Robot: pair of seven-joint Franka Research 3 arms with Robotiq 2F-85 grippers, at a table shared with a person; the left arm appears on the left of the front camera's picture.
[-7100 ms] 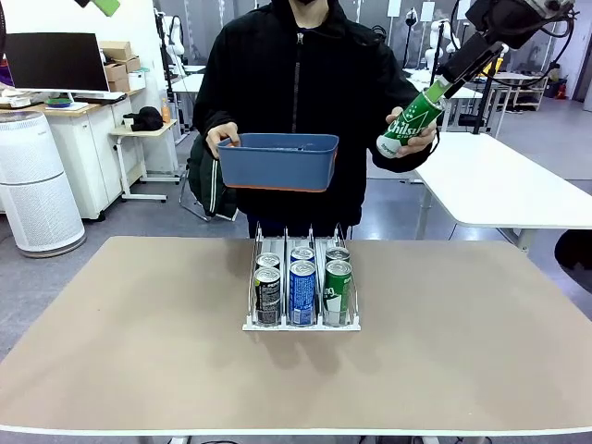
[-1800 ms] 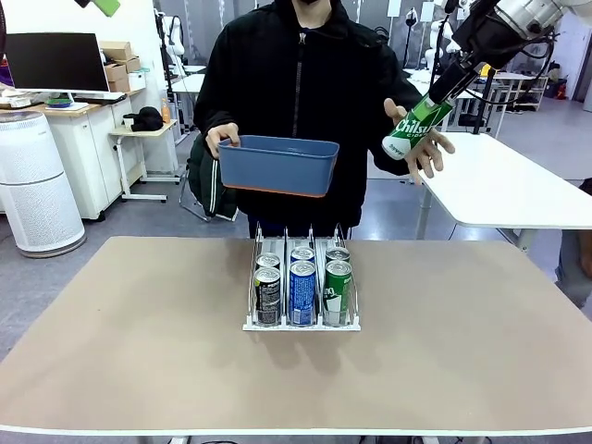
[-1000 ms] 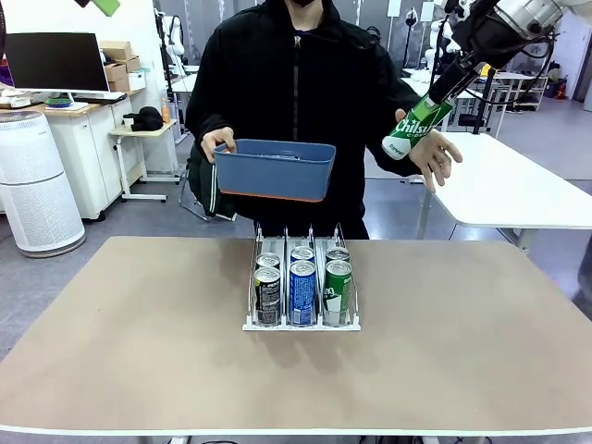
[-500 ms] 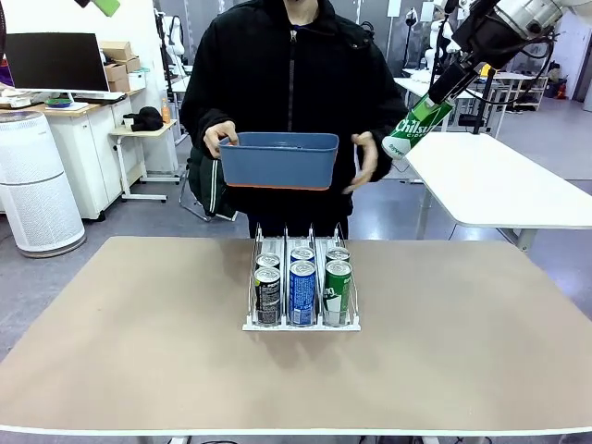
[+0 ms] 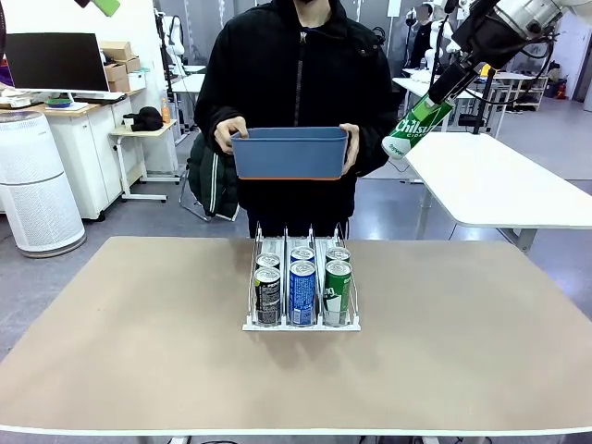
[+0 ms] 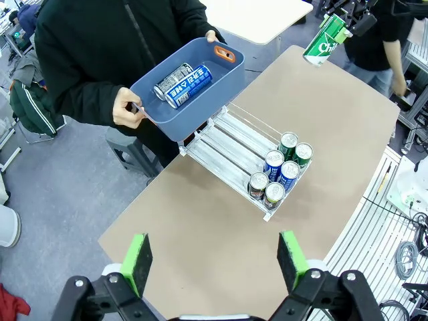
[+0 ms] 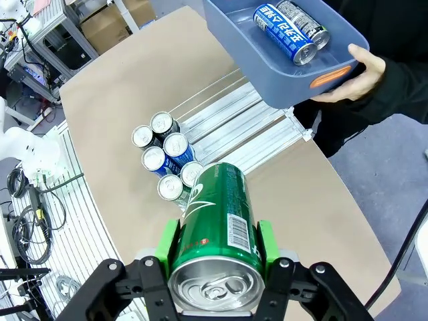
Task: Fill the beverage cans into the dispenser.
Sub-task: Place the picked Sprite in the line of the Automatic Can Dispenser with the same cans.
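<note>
1. Right fingers [image 7: 167,246]: I read them clamped on a green can [image 7: 217,221], with one green pad on each side of its body near the silver top. In the front view this can hangs high at the upper right. It is tilted, with its base pointing down toward the person [image 5: 296,74]. It is clear of the surface [image 5: 139,351] and well apart from the dispenser [image 5: 301,326].

2. Left fingers [image 6: 137,264]: I see them spread wide with nothing between them. They are held high over the left side of the surface, looking down on it.

3. Dispenser: it sits at mid-surface, with its three lanes running from my side toward the person. Six cans stand upright in it, two per lane, packed at the end nearest me. The black pair [image 5: 267,296] is in the left lane, the blue pair [image 5: 302,293] in the middle lane and the green pair [image 5: 338,293] in the right lane. The far part of each lane shows bare rails.

4. Blue bin [image 5: 291,154]: the person holds it in the air with a hand at each short end, above the dispenser's far end. The wrist views show two cans lying on their sides in it, side by side: a blue can [image 7: 284,32] and a black can [image 7: 304,23].
</note>
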